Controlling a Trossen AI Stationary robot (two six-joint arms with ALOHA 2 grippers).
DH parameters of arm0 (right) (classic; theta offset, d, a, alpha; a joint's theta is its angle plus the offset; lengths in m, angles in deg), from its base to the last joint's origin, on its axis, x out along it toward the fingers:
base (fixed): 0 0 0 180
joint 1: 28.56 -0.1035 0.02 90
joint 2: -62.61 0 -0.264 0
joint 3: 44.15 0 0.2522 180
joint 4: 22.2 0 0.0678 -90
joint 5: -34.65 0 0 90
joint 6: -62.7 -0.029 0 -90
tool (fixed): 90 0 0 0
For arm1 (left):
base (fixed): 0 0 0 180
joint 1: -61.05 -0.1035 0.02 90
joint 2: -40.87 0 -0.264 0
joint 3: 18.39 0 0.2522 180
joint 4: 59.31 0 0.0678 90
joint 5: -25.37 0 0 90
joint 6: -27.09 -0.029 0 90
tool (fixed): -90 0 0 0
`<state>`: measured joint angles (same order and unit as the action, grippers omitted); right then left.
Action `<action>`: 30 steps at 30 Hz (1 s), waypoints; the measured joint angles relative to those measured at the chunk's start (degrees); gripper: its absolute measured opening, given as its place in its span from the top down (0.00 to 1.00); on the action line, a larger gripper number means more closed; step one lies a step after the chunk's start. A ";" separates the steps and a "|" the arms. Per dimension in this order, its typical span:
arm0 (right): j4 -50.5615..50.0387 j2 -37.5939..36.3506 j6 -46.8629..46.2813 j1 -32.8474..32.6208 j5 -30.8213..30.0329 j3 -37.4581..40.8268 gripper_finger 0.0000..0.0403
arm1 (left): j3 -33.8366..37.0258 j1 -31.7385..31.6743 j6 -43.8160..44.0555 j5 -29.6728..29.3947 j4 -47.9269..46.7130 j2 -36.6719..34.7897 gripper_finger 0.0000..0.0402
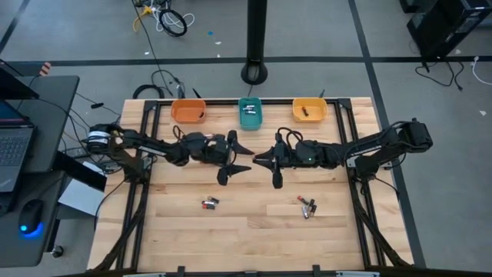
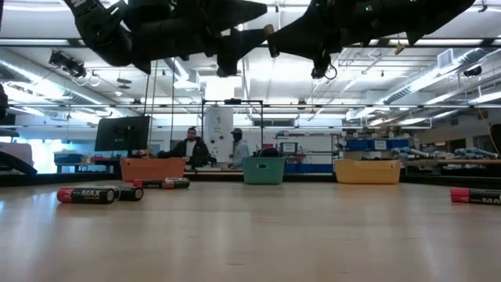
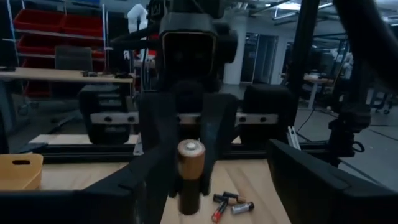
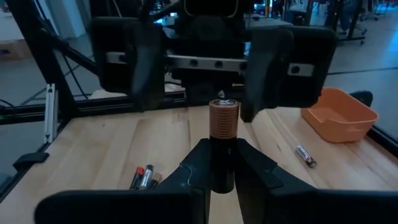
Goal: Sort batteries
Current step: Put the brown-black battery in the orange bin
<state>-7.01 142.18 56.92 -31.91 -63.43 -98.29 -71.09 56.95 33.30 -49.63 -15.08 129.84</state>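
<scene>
Copper-and-black battery (image 4: 224,124) stands clamped in the right tool (image 4: 224,165) above the tabletop (image 1: 254,231) — seemingly a handover. The left tool (image 1: 240,158) faces it, spread wide — next it must close squarely on the cell.

Your table, top-down

You've got a light wood table (image 1: 254,231) with three bins along the top edge: orange bin (image 1: 188,111) upper left, teal bin (image 1: 250,113) top centre, yellow bin (image 1: 309,110) upper right. Loose batteries lie lower down: one cluster (image 1: 210,203) left of centre, another cluster (image 1: 307,205) right of centre.
</scene>
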 joint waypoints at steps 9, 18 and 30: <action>0.55 0.02 0.84 -0.18 0.26 0.00 0.86 | -4.04 -0.07 0.32 2.22 -0.34 4.14 0.56; 1.10 0.02 1.41 -0.92 0.44 -0.02 0.86 | -4.08 -0.08 -0.14 2.97 0.32 4.19 0.83; 1.29 -0.05 1.30 -0.81 -2.75 -0.09 0.75 | -4.01 -3.37 1.09 8.03 -1.59 2.73 0.86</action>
<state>-5.73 142.13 58.22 -32.72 -66.18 -98.38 -75.11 53.58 34.39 -41.60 -16.67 132.57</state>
